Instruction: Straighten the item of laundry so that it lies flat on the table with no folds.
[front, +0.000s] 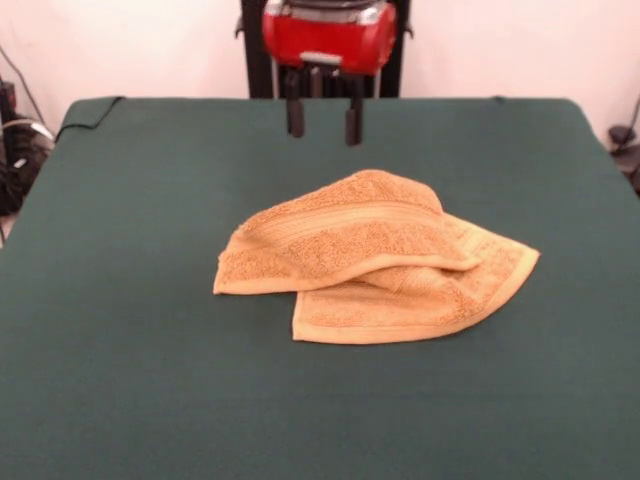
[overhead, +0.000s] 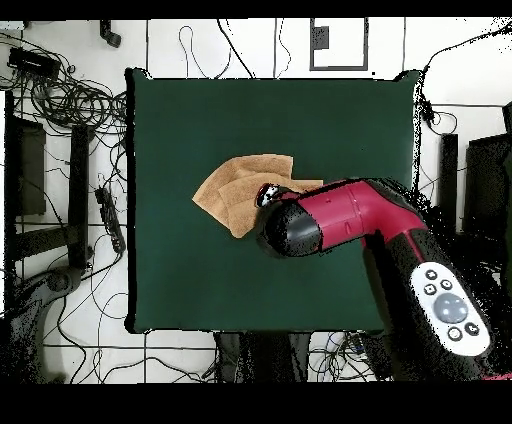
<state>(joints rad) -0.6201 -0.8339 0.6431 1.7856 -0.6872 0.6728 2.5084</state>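
Covering the table (front: 120, 300), green cloth apparently meets cluttered cables (overhead: 70, 95).

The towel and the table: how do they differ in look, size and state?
The towel is orange-tan terry; the table is dark green cloth. The towel is small, and the table is far bigger. The towel lies crumpled, folded over itself; the table surface is flat and smooth. Both are fabric-covered, and the open tool touches neither.
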